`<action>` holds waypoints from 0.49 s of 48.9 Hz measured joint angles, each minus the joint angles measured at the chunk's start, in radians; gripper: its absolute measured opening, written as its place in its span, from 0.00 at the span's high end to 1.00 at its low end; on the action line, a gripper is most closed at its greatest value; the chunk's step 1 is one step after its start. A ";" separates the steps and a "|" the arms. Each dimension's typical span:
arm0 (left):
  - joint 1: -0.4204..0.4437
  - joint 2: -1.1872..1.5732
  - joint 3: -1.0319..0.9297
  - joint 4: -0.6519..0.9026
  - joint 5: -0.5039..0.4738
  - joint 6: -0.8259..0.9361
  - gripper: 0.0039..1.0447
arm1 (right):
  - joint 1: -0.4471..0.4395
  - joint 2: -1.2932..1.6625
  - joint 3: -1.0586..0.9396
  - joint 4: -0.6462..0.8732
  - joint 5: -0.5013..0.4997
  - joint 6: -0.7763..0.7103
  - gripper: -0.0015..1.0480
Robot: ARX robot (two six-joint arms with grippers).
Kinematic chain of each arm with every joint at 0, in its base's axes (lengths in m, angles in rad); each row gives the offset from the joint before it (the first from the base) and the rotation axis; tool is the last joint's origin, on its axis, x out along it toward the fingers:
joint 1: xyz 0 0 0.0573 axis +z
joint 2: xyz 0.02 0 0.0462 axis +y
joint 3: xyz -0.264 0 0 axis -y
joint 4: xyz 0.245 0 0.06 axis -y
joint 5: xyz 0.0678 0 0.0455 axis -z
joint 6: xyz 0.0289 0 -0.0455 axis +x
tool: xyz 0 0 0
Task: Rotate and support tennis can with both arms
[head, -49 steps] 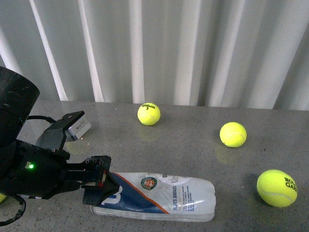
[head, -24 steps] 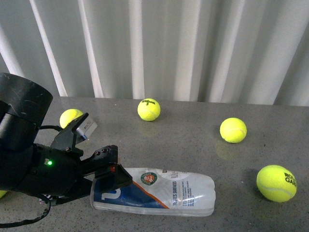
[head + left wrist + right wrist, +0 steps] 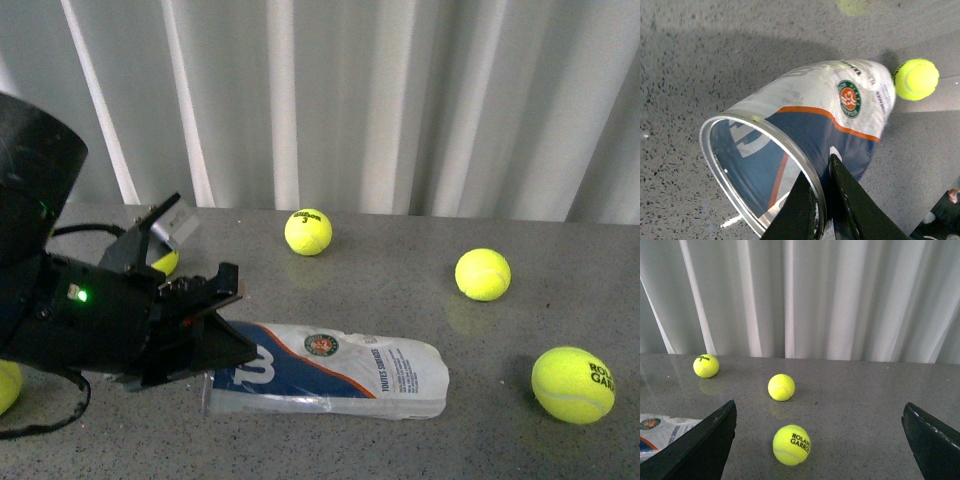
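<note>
Your left gripper [image 3: 821, 167] is clenched on the tennis can [image 3: 340, 370] at its silver rim, one finger inside, one outside. The can lies on its side on the desk [image 3: 400, 300], closed end toward the right. Your right gripper [image 3: 819, 407] is spread wide, holding nothing, apart from the can.

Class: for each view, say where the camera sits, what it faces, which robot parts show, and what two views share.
Front: on the body, facing table and curtain; left arm shows.
Left wrist: facing the open tennis can; left gripper pinches its rim.
Right wrist: facing balls and curtain; right gripper open.
Shared: Roland Garros ball, front and right wrist.
</note>
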 joint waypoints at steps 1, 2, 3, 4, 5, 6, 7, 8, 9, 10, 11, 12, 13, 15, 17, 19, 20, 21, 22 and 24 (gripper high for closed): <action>-0.001 -0.012 0.004 -0.012 -0.002 0.006 0.95 | 0.000 0.000 0.000 0.000 0.000 0.000 0.07; -0.005 -0.043 0.016 -0.045 -0.007 0.026 0.95 | 0.000 0.000 0.000 0.000 0.000 0.000 0.07; -0.007 -0.061 0.024 -0.065 -0.008 0.034 0.96 | 0.000 0.000 0.000 0.000 0.000 0.000 0.07; -0.013 -0.083 0.035 -0.094 -0.009 0.055 0.96 | 0.000 0.000 0.000 0.000 0.000 0.000 0.07; -0.021 -0.116 0.055 -0.142 -0.013 0.080 0.96 | 0.000 0.000 0.000 0.000 0.000 0.000 0.07; -0.027 -0.133 0.068 -0.172 -0.022 0.100 0.97 | 0.000 0.000 0.000 0.000 0.000 0.000 0.07; -0.035 -0.154 0.088 -0.211 -0.028 0.126 0.97 | 0.000 0.000 0.000 0.000 0.000 0.000 0.07; -0.042 -0.170 0.105 -0.245 -0.037 0.150 0.97 | 0.000 0.000 0.000 0.000 0.000 0.000 0.07; -0.056 -0.195 0.139 -0.308 -0.056 0.196 0.97 | 0.000 0.000 0.000 0.000 0.000 0.000 0.07; -0.062 -0.203 0.157 -0.336 -0.055 0.224 0.97 | 0.000 0.000 0.000 0.000 0.000 0.000 0.07; -0.069 -0.211 0.176 -0.367 -0.060 0.247 0.97 | 0.000 0.000 0.000 0.000 0.000 0.000 0.07; -0.079 -0.222 0.201 -0.403 -0.066 0.269 0.97 | 0.000 0.000 0.000 0.000 0.000 0.000 0.07; -0.087 -0.230 0.221 -0.431 -0.070 0.302 0.97 | 0.000 0.000 0.000 0.000 0.000 0.000 0.07; -0.111 -0.246 0.282 -0.511 -0.079 0.363 0.97 | 0.000 0.000 0.000 0.000 0.000 0.000 0.07; -0.144 -0.260 0.361 -0.607 -0.098 0.464 0.97 | 0.000 0.000 0.000 0.000 0.000 0.000 0.07; -0.173 -0.265 0.428 -0.685 -0.124 0.546 0.97 | 0.000 0.000 0.000 0.000 0.000 0.000 0.07; -0.187 -0.266 0.463 -0.725 -0.134 0.579 0.97 | 0.000 0.000 0.000 0.000 0.000 0.000 0.07; -0.200 -0.266 0.494 -0.762 -0.155 0.623 0.97 | 0.000 0.000 0.000 0.000 0.000 0.000 0.07; -0.223 -0.266 0.542 -0.822 -0.194 0.716 0.97 | 0.000 0.000 0.000 0.000 0.000 0.000 0.07; -0.253 -0.266 0.597 -0.891 -0.250 0.827 0.97 | 0.000 0.000 0.000 0.000 0.000 0.000 0.07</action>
